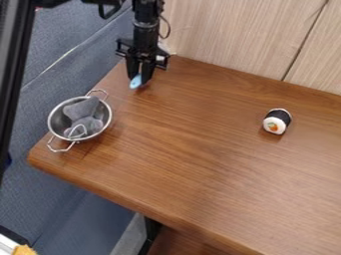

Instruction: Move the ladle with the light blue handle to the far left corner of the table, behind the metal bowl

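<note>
The black gripper (pixel 139 78) hangs down over the far left part of a brown wooden table (pixel 200 149), near the table's back edge, at the lower end of the robot arm (pixel 146 22), which enters from the top edge of the view. Its 2 jaws are pinching a small light-blue object (pixel 136 81), the lower end of which shows at the fingertips; whether this end touches the tabletop cannot be told. Nearest to the gripper, toward the front left, is a round metal bowl (pixel 53 121) with 2 looped wire handles on opposite sides of its rim. It stands upright near the table's left edge and contains grey, translucent-looking material (pixel 83 108), the exact nature of which cannot be told. Well apart from both, on the right part of the table, lies 1 toy sushi roll (pixel 277 121) with a black wrap, a white end face, and an orange and green centre. Behind the table rises a pale wood-grain wall (pixel 233 40) with a dark seam; to the left is a blue-grey fabric surface (pixel 50 69), crossed by a dark upright bar (pixel 13 64). A yellow-orange item (pixel 25 250) appears at the lower left corner.
</note>
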{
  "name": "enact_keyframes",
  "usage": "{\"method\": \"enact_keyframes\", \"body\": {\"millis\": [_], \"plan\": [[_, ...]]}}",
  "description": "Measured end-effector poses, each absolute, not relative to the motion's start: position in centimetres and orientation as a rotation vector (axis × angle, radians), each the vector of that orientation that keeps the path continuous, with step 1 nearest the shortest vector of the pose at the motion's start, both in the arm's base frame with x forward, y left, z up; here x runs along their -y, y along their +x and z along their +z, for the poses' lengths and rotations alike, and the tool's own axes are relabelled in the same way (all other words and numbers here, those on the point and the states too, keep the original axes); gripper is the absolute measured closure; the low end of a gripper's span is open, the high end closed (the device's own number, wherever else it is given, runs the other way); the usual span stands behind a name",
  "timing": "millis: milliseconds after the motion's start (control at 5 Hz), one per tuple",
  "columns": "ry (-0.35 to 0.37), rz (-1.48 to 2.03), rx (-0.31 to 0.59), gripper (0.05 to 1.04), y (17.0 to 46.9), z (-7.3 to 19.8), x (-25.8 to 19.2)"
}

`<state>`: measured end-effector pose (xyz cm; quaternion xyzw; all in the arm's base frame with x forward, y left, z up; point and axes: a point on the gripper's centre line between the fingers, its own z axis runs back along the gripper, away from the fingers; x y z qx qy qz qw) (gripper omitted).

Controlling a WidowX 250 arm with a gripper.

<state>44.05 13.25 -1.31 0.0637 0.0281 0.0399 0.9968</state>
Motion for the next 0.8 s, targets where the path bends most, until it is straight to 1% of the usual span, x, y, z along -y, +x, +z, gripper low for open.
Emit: {"method": "enact_keyframes", "body": {"millis": [200, 400, 600, 800], "plan": [[0.127, 0.105, -0.067, 0.756, 44.5, -1.8, -14.2], [0.133, 0.122, -0.075, 0.694, 44.7, -1.9, -14.5], [0.141, 0.15, -0.087, 0.397, 44.7, -1.8, -15.2], [0.157, 0.17, -0.085, 0.125, 44.6, -1.7, -15.9]]}}
